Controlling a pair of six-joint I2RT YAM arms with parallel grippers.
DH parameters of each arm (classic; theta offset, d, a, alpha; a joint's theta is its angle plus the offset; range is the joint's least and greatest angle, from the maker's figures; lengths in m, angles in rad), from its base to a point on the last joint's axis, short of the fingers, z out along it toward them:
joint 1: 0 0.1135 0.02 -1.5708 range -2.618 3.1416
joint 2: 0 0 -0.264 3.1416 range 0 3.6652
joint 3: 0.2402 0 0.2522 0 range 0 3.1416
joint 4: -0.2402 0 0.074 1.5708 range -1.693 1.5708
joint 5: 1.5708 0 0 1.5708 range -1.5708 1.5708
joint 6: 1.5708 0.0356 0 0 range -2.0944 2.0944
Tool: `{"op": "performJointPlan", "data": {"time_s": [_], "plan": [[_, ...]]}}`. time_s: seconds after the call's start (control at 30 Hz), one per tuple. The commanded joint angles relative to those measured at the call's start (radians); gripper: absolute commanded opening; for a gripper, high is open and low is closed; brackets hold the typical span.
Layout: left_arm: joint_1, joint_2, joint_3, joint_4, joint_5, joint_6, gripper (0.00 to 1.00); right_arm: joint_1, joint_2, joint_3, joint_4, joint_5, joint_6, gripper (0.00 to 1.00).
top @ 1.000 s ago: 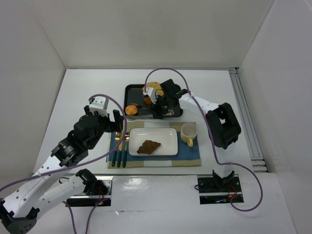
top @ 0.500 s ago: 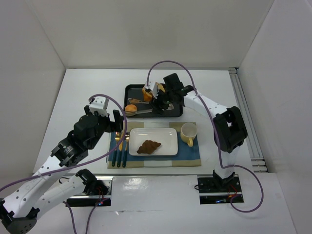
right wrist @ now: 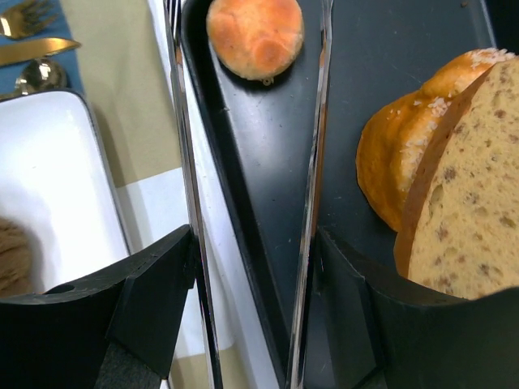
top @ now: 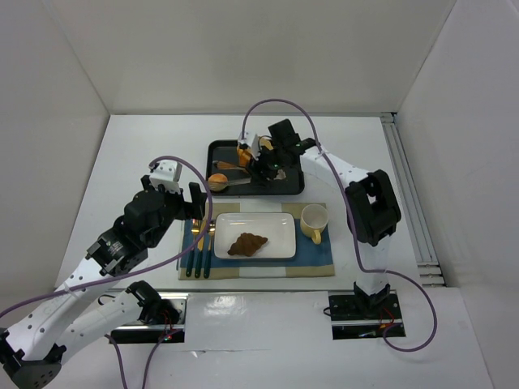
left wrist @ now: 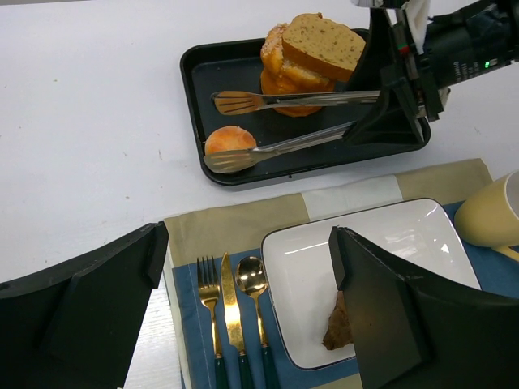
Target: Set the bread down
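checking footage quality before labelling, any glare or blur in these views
Top external: glare along the glossy near table edge. Left wrist: tray, bun and tongs sharp; left gripper's fingers dark, soft. Right wrist: tongs glint, right gripper's fingers blurred, bun crisp.

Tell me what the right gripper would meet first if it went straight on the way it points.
Most likely the round bun: it lies in the black tray straight ahead, between the arms of the tongs the right gripper holds. How high the tips ride is unclear.
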Motion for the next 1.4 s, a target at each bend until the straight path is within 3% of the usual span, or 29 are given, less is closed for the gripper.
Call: {"op": "performJointPlan", "data": {"time_s": [0.0,0.37,0.5,0.63,0.8,1.13,1.37], "plan": [[-0.003,-0.005,0.0,0.036,0.002,0.0,1.0,-0.006,0.036,0.071,0.014,-0.003,0.008,0.67],[-0.003,-0.005,0.0,0.036,0.002,0.0,1.0,-0.015,0.065,0.053,0.047,0.097,0.026,0.63],[-0.003,-0.005,0.0,0.036,0.002,0.0,1.0,-0.015,0.103,0.091,-0.022,0.097,0.026,0.53],[-0.003,-0.005,0.0,0.036,0.002,0.0,1.0,-0.015,0.112,0.103,-0.068,0.087,0.017,0.34],[-0.003,-0.005,0.0,0.036,0.002,0.0,1.0,-0.015,0.082,0.076,-0.078,0.087,0.017,0.21],[-0.003,-0.005,0.0,0.036,0.002,0.0,1.0,-0.035,-0.234,-0.123,-0.027,0.006,0.017,0.19],[-0.003,-0.005,0.0,0.036,0.002,0.0,1.0,-0.035,-0.505,-0.318,-0.131,-0.063,-0.041,0.19]]}}
